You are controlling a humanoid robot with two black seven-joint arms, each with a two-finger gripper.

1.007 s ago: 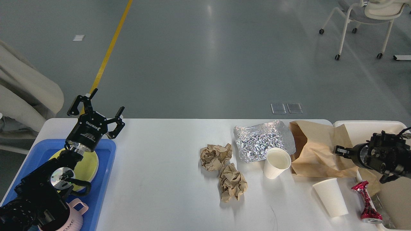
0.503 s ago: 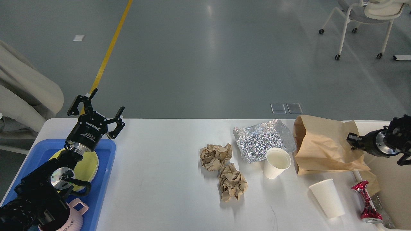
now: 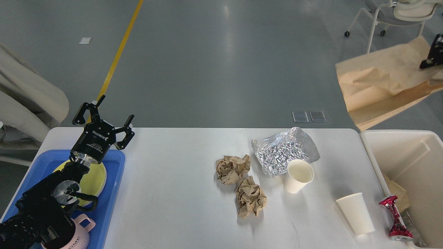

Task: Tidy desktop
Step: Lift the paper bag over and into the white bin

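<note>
The white desktop [image 3: 180,193] holds two crumpled brown paper balls [image 3: 232,168] [image 3: 250,196], a crinkled foil sheet [image 3: 283,150], an upright paper cup [image 3: 298,175] and a second paper cup [image 3: 356,212] near the front right. My right gripper [image 3: 432,52] shows only partly at the top right edge. It is shut on a brown paper bag [image 3: 380,86] and holds it in the air, high above the far right corner. My left gripper [image 3: 104,114] is open and empty above the far end of the blue tray [image 3: 114,193].
The cream-white bin [image 3: 408,162] stands at the desktop's right end with brown paper inside. A crushed red can [image 3: 394,218] lies at its near rim. The blue tray holds a yellow plate [image 3: 98,176] and a pink mug [image 3: 81,235]. A chair stands far back right.
My right gripper has lifted the brown paper bag off the desktop, up and to the right. The cup at the front right shifted slightly. The left arm has not moved.
</note>
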